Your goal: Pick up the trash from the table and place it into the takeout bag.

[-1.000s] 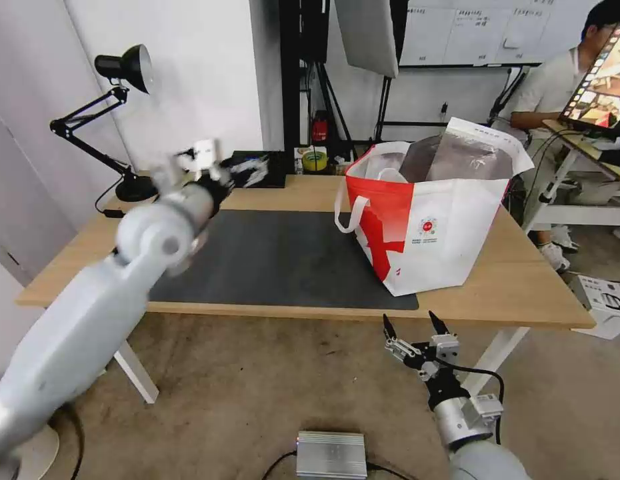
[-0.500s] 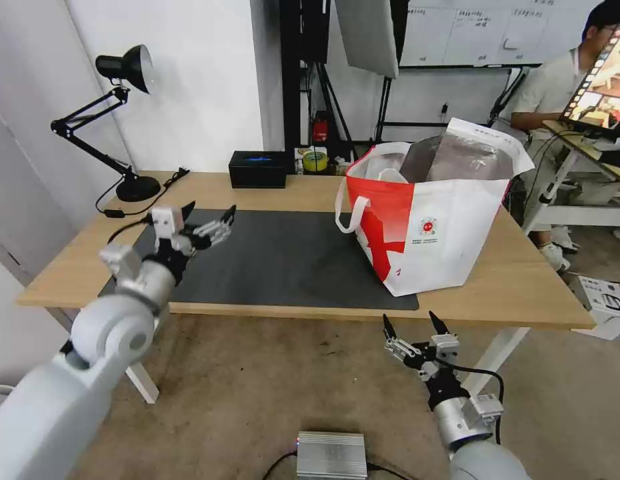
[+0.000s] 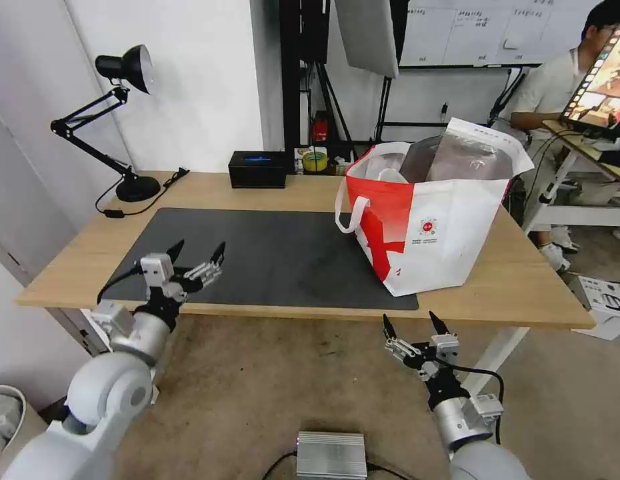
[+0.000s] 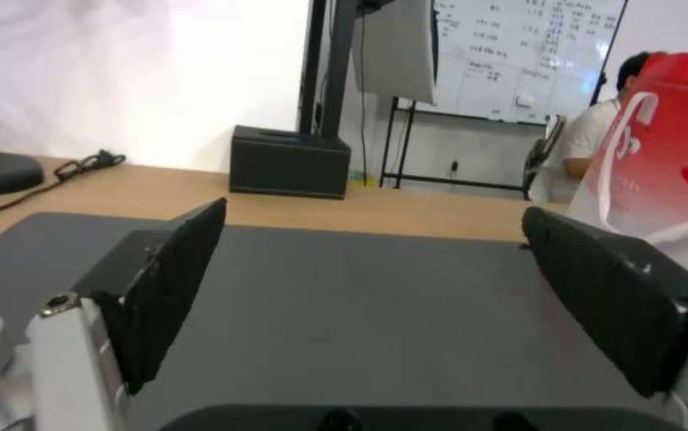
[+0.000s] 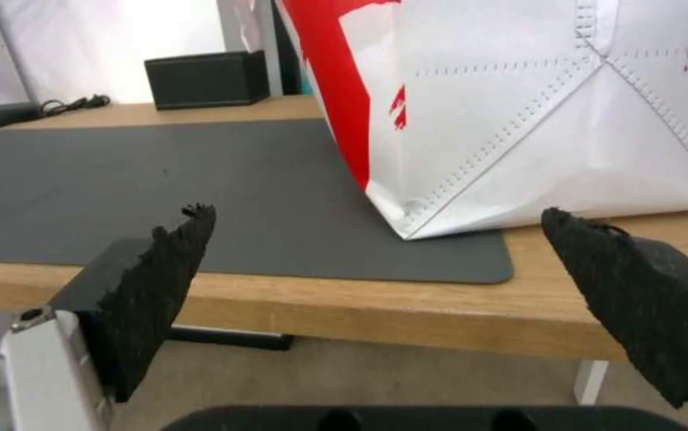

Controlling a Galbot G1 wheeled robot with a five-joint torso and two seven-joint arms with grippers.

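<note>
1. Nearest: right gripper parked below the light wooden table's front edge, jaws wide, empty.
2. Left gripper has dropped back from over the table to the near edge of the dark grey mat, jaws wide, empty.
3. Mat bare, no trash visible on it.
4. Farther right: white-and-red insulated takeout bag upright on the table, mouth open; contents hidden.
5. Likely task done, arm retracting.

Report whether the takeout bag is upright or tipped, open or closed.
Upright and open. The takeout bag stands on its base on the table, mouth gaping to show the foil lining, one white strap handle hanging down its side.
</note>
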